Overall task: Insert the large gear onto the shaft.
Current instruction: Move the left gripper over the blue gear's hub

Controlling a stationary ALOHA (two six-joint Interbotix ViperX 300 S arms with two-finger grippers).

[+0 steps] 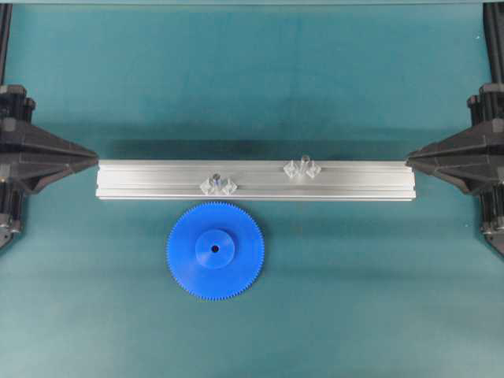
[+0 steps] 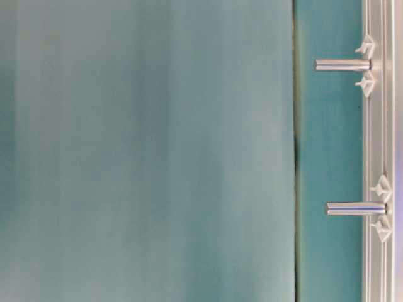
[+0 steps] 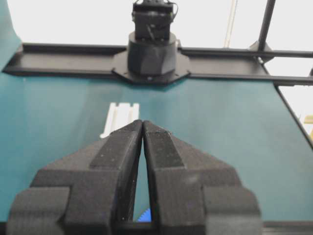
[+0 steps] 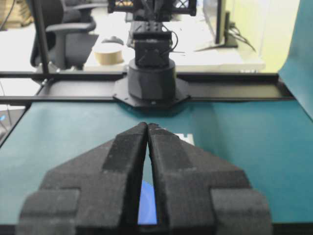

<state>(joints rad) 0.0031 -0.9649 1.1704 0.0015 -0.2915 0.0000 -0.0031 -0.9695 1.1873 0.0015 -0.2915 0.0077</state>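
The long, grooved aluminium rail [image 1: 256,180] lies crosswise on the teal-covered tabletop [image 1: 252,71], with plenty of bare cloth behind it and in front of it. At each end of the rail a black, matte end effector sits just off its tip: the left end effector [image 1: 94,157] and the right end effector [image 1: 409,161]. Both have their wedge-shaped fingers pressed together, tips meeting, and nothing held between them.

The large gear [image 1: 215,250], a bright-blue plastic disc with fine teeth round its rim and a raised round hub, lies flat just in front of the rail, left of the rail's middle, its small bore hole facing straight up. There is open room all around it except on the rail side, where its teeth come close to the rail's front edge.

On the rail stand two smooth grey metal pins on small clear faceted mounts. The shaft [image 1: 304,161] stands upright, right of the rail's middle. The shorter pin [image 1: 216,179] stands directly behind the gear.
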